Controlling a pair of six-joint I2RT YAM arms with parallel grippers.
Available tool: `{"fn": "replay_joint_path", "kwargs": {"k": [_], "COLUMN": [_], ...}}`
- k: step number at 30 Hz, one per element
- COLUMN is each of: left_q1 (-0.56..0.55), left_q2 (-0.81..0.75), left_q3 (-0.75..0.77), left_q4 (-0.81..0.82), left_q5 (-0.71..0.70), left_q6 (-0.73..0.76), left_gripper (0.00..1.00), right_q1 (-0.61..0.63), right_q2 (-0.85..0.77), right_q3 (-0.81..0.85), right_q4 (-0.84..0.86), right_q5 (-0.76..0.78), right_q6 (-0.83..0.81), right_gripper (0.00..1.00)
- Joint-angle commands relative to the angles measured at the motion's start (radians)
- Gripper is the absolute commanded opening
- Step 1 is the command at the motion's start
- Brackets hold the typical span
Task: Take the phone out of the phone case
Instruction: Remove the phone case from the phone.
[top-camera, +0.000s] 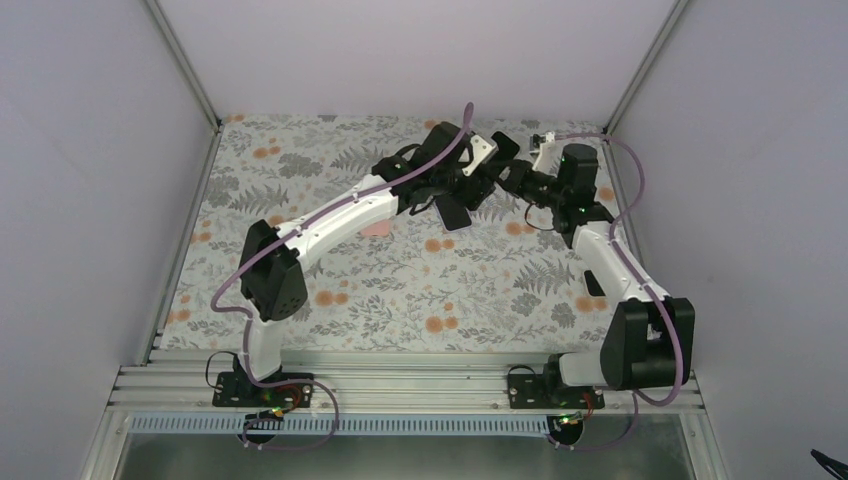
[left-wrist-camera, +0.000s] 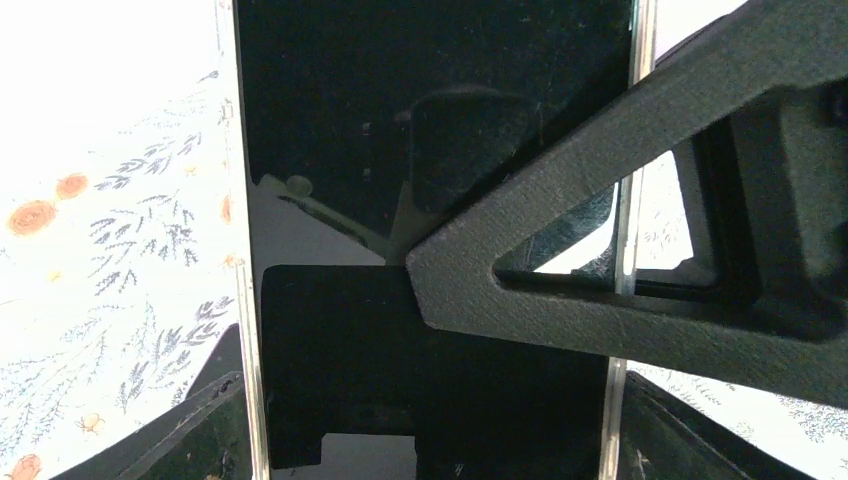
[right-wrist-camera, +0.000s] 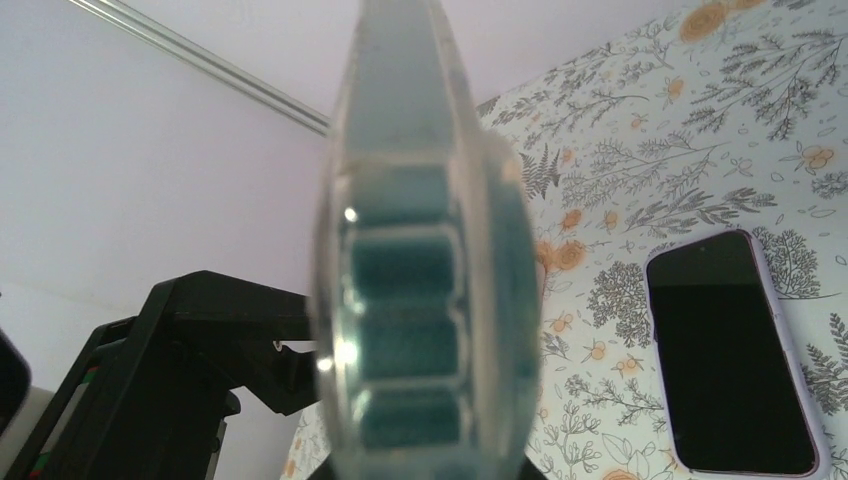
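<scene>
- Fingers (left-wrist-camera: 205, 435) of the left end effector (left-wrist-camera: 430, 445) stand wide apart and grip the phone. They flank the long edges of the phone (right-wrist-camera: 735, 350) from above.
- Phone position: held up in the air above the floral desk (top-camera: 400, 300), toward the far side where the two arms meet. In the right wrist view another phone lies alone, and nothing around its rim reads as a cover.
- Right end effector (top-camera: 520, 178) is clamped shut on the phone, seen edge-on and blurred close to that wrist's camera. The phone is off the desk and also in the left end effector's grip. One of this arm's fingers (left-wrist-camera: 560, 185) crosses above the dark screen in the left wrist view.
- Progress, as a judgement: a handover looks under way, with the phone in both arms' grip.
- Remaining work, also a judgement: probably the left arm letting go, the right arm setting the phone down, and drawing both arms clear. The top view hides much of the phone behind the arms, so it cannot confirm this.
</scene>
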Motion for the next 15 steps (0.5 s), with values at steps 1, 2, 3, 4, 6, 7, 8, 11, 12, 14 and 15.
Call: {"fn": "replay_joint_path", "kwargs": {"k": [1,2,3,4,6,7,8,11,12,14,15], "left_q1": [-0.010,-0.010,-0.011,-0.009,-0.007,-0.003,0.003,0.036,0.050,0.087,0.109], "left_q2": [-0.038,-0.052,-0.064,-0.076,-0.102,-0.115,-0.127,-0.173,-0.189,-0.223,-0.241], "left_q3": [0.012,0.002,-0.007,-0.018,-0.044,-0.052,-0.062,-0.099,-0.111,-0.141,-0.158], "left_q4": [0.021,0.023,0.023,0.026,0.027,0.026,0.023,0.019,0.018,0.016,0.018], "left_q5": [-0.012,-0.003,0.009,0.022,0.044,0.060,0.079,0.178,0.223,0.320,0.388], "left_q6": [0.048,0.056,0.063,0.070,0.082,0.087,0.092,0.095,0.095,0.091,0.096], "left_gripper": [0.69,0.76,0.80,0.86,0.99,1.00,1.00,1.00,1.00,1.00,1.00], "right_q1": [-0.002,-0.005,-0.008,-0.010,-0.015,-0.020,-0.024,-0.038,-0.043,-0.056,-0.064], "right_q2": [-0.047,-0.053,-0.058,-0.064,-0.076,-0.083,-0.088,-0.102,-0.108,-0.118,-0.126], "right_q3": [0.011,0.012,0.014,0.015,0.020,0.021,0.022,0.025,0.026,0.027,0.019], "right_q4": [0.010,0.013,0.015,0.017,0.016,0.017,0.018,0.014,0.012,0.012,0.043], "right_q5": [0.012,0.004,-0.006,-0.013,-0.027,-0.037,-0.048,-0.078,-0.091,-0.136,-0.188], "right_q6": [0.000,-0.002,-0.005,-0.010,-0.020,-0.022,-0.022,-0.027,-0.033,-0.059,-0.067], "right_gripper": [0.04,0.04,0.04,0.04,0.04,0.04,0.04,0.04,0.04,0.04,0.04]}}
